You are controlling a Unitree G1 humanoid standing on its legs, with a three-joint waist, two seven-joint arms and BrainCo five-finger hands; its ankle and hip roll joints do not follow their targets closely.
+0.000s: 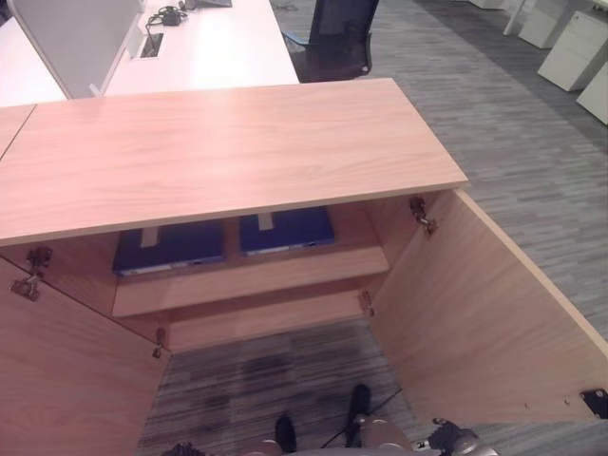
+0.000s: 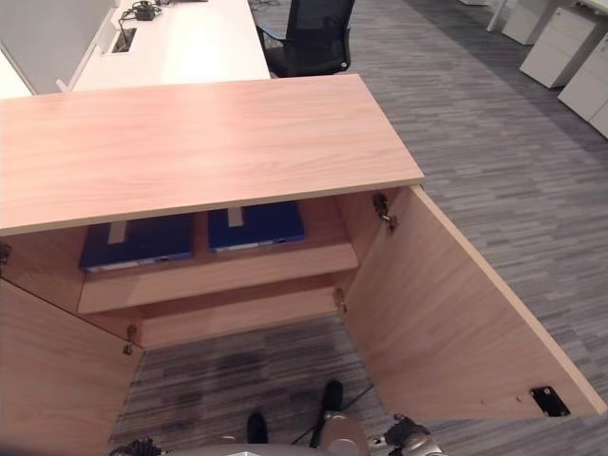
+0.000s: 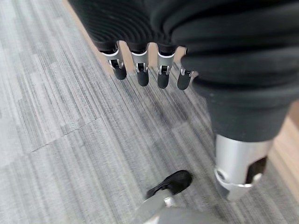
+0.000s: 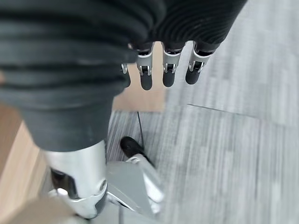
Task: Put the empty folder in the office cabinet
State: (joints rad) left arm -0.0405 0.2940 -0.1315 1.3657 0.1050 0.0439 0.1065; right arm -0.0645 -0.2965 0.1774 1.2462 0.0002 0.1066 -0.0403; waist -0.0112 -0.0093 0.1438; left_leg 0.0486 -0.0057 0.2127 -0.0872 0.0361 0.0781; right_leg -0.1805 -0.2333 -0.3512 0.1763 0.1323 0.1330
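The wooden office cabinet (image 1: 218, 142) stands in front of me with both doors swung wide. Two dark blue folders lie flat side by side on its upper shelf: one on the left (image 1: 169, 247) and one on the right (image 1: 285, 230), each with a pale spine label. My left hand (image 3: 140, 74) hangs over the grey carpet, fingers straight and relaxed, holding nothing. In its own wrist view my right hand (image 4: 168, 74) hangs the same way, open and empty, beside a wooden door edge.
The right cabinet door (image 1: 475, 313) juts out towards me, and the left door (image 1: 57, 370) does too. Behind the cabinet are a white desk (image 1: 218, 47) and a black office chair (image 1: 337, 38). White drawer units (image 1: 579, 52) stand at the far right on the carpet.
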